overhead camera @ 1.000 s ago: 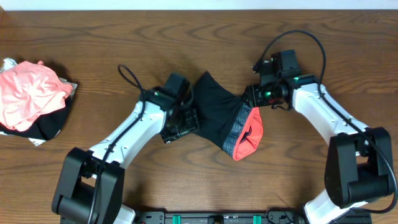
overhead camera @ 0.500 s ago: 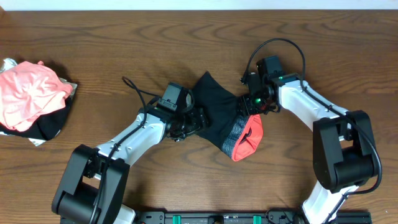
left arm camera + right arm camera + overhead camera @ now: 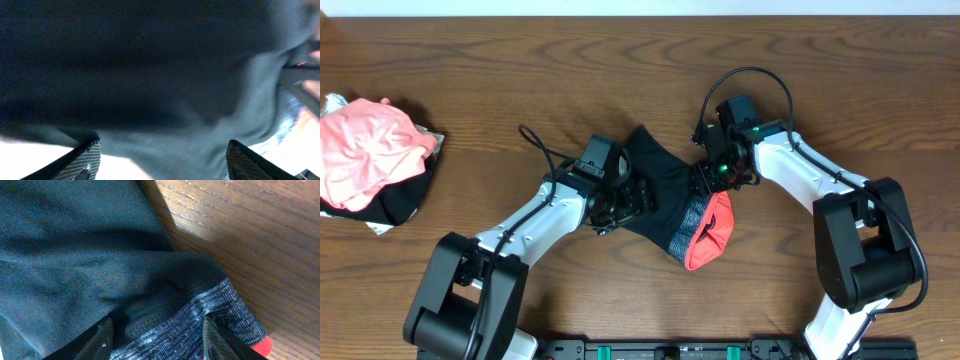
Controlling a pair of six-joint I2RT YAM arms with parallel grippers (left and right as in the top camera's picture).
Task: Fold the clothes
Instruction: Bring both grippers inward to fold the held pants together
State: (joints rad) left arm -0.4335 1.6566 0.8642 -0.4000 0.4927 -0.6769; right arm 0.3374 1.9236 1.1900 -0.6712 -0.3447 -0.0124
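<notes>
A black garment (image 3: 660, 185) with a grey waistband and red lining (image 3: 705, 232) lies crumpled at the middle of the wooden table. My left gripper (image 3: 628, 200) sits at its left edge, fingers open with dark cloth (image 3: 165, 75) filling the left wrist view. My right gripper (image 3: 705, 178) sits at its right side over the grey waistband (image 3: 200, 330), fingers open and spread on the cloth. The black cloth (image 3: 75, 255) fills most of the right wrist view.
A pile of clothes with a pink garment (image 3: 365, 150) on top lies at the far left of the table (image 3: 520, 60). Bare wood (image 3: 260, 240) shows to the right of the garment.
Both grippers moved inward toward each other. The garment bunched narrower and shifted down and left, its red end sliding lower.
</notes>
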